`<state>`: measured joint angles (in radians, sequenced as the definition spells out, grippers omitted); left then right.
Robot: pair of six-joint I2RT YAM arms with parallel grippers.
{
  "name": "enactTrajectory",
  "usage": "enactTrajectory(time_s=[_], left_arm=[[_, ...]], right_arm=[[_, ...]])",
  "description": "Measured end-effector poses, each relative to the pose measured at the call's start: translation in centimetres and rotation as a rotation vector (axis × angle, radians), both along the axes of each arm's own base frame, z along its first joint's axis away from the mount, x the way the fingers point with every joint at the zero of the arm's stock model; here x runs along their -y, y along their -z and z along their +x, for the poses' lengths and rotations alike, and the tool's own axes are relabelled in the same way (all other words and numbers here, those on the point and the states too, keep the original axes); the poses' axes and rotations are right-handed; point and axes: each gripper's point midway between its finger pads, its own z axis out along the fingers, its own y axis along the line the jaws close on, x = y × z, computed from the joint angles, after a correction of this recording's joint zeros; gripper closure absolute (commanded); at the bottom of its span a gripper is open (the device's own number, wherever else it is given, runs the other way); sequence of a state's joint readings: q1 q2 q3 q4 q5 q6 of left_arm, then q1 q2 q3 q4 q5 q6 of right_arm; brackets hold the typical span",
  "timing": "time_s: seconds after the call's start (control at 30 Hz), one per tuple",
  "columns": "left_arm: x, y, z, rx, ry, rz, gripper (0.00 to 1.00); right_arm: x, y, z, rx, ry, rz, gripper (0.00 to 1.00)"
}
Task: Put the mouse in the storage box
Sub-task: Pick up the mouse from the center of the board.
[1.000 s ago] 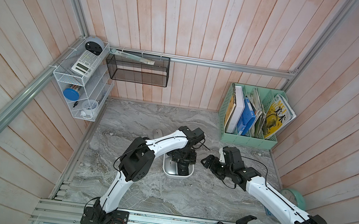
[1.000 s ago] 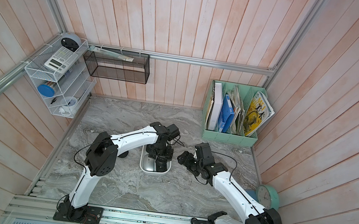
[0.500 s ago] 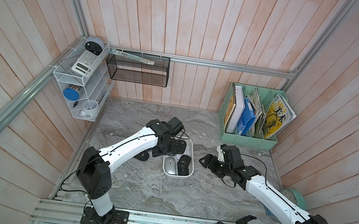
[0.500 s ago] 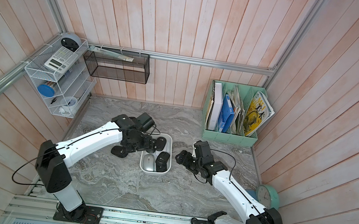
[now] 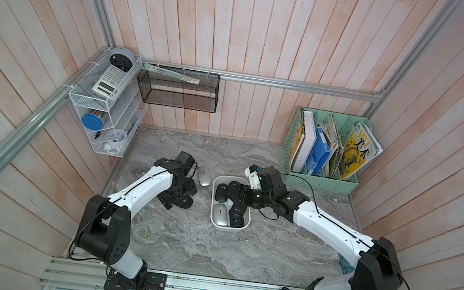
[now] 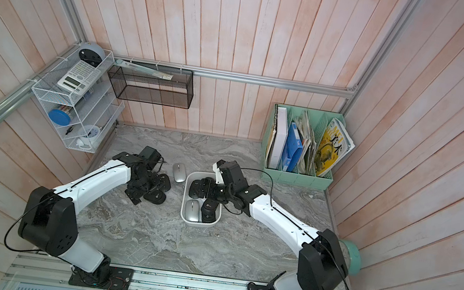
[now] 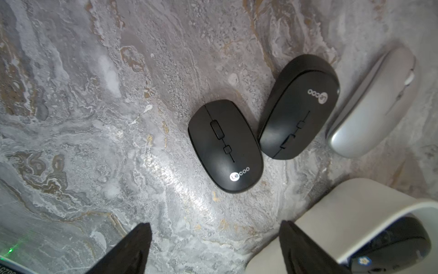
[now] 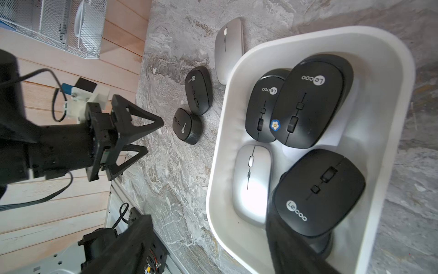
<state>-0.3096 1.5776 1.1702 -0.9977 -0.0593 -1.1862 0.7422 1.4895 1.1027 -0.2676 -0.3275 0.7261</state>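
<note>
Left gripper (image 7: 214, 225): jaws spread, nothing between them, held over the marble table (image 7: 94, 118). A black mouse (image 7: 225, 147), a second black mouse (image 7: 298, 106) and a silver mouse (image 7: 372, 102) lie on the table left of the storage box (image 5: 227, 227). The box holds at least three black mice and one silver. Right gripper (image 8: 206, 214): jaws spread, held over the box, gripping nothing.

Soft even light; glare whitens the silver mouse (image 8: 252, 183).
</note>
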Motion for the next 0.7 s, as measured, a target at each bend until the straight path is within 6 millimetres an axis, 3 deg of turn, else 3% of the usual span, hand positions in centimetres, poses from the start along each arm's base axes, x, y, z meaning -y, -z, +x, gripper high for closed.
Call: enactTrajectory(time_s=[0.23,0.43,0.7], left_arm=[[-0.2,1.3,0.9,0.011,-0.133,-0.036,0.10],[0.8,3.2,1.5,-0.024,-0.190,-0.086,0.10],[1.3,5.0,1.4,-0.053,-0.248,-0.115,0.11]], right_arm=[[0.3,0.6,-0.3,-0.009,-0.002,-0.012,0.18],[0.8,1.6,-0.8,-0.028,0.000,-0.038,0.18],[1.1,1.7,-0.9,-0.020,-0.001,-0.050,0.19]])
